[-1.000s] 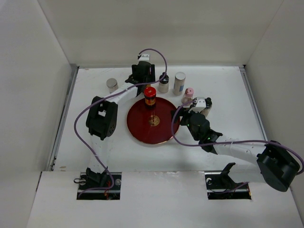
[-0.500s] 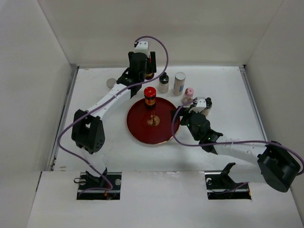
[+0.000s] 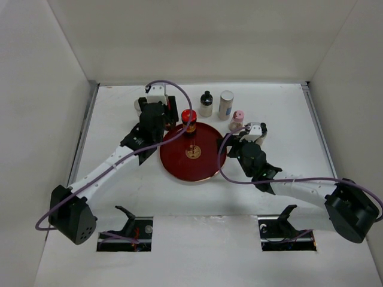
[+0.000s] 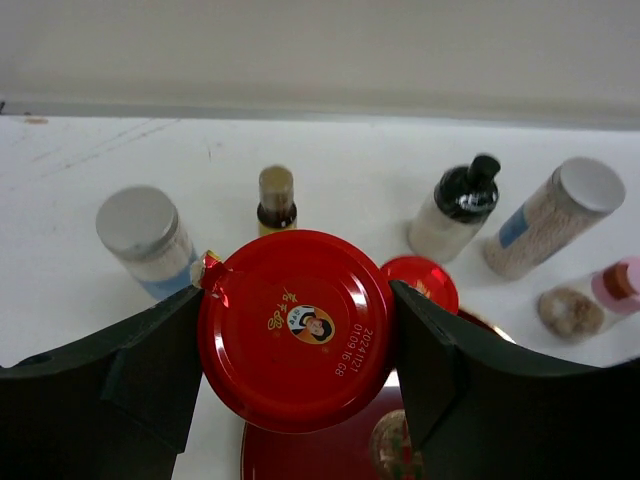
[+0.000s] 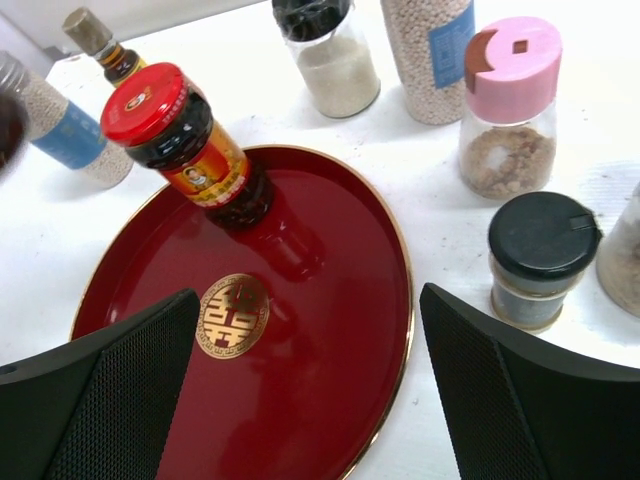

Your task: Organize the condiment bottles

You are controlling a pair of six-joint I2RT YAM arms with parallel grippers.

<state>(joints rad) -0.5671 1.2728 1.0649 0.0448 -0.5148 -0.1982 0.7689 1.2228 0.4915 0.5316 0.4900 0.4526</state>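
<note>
My left gripper (image 3: 154,119) is shut on a red-lidded dark jar (image 4: 295,325) and holds it by the left rim of the dark red tray (image 3: 203,168). A second red-lidded jar (image 3: 189,117) stands on the tray's far side, also in the right wrist view (image 5: 180,145). In the far row stand a silver-lidded jar (image 4: 140,235), a slim yellow-labelled bottle (image 4: 275,200), a black-capped bottle (image 3: 206,103), a tall silver-lidded bottle (image 3: 226,104) and a pink-capped jar (image 3: 238,119). My right gripper (image 5: 305,330) is open and empty over the tray's right part. A black-capped jar (image 5: 543,258) stands by its right finger.
The table is boxed in by white walls at the left, back and right. The left arm's purple cable loops over the tray's far left. The edge of another jar (image 5: 625,250) shows at the far right of the right wrist view.
My left arm has drawn back from the far row toward the near left, to the tray's left rim, with the red-lidded jar in its jaws. The right arm has not moved.
</note>
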